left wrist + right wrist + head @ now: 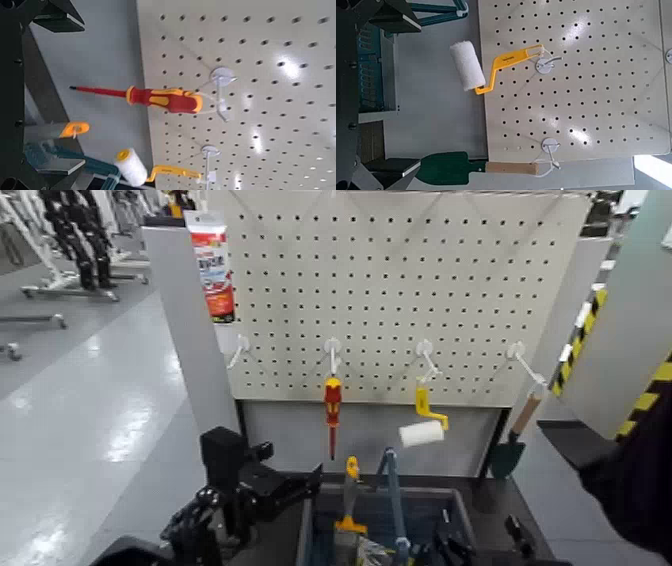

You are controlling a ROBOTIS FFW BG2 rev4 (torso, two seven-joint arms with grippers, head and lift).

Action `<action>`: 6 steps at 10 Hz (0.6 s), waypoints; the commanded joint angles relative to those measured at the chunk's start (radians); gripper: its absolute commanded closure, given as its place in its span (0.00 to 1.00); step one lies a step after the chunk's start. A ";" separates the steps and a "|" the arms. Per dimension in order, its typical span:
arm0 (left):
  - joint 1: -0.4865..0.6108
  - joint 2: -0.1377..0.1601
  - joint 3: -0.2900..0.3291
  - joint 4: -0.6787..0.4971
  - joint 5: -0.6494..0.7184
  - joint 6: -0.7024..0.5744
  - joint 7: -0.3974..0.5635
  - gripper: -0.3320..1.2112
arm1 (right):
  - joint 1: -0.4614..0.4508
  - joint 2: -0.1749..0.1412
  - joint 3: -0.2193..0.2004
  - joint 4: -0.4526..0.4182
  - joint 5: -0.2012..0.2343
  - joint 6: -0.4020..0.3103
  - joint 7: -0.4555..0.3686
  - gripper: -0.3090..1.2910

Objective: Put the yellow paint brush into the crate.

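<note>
Placing the yellow paint brush in the crate appears nearly complete. The brush shows upright within the crate's outline in the head view, collar and bristles low, orange-yellow tip standing above the far rim. Whether it rests on the contents or is dropping freely cannot be told.

The left hand, at the crate's left side, is open with nothing gripped; the brush looks released. The right hand, by the crate's right side, is also open and empty. What remains, in my judgement, is to confirm that the brush settles inside, and to withdraw the left hand without knocking the tip.

Container findings: the crate is a rectangular grey-blue bin. Besides the brush, it holds a blue-green framed item, rising above the rim, and a clear-wrapped item low down, its nature uncertain. Outside it, the screwdriver, paint roller and trowel hang from pegboard hooks, not in any hand.
</note>
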 commanded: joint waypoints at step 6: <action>0.252 -0.028 0.060 -0.048 -0.187 -0.226 0.240 0.31 | 0.012 0.003 -0.010 -0.001 -0.012 -0.011 0.017 0.27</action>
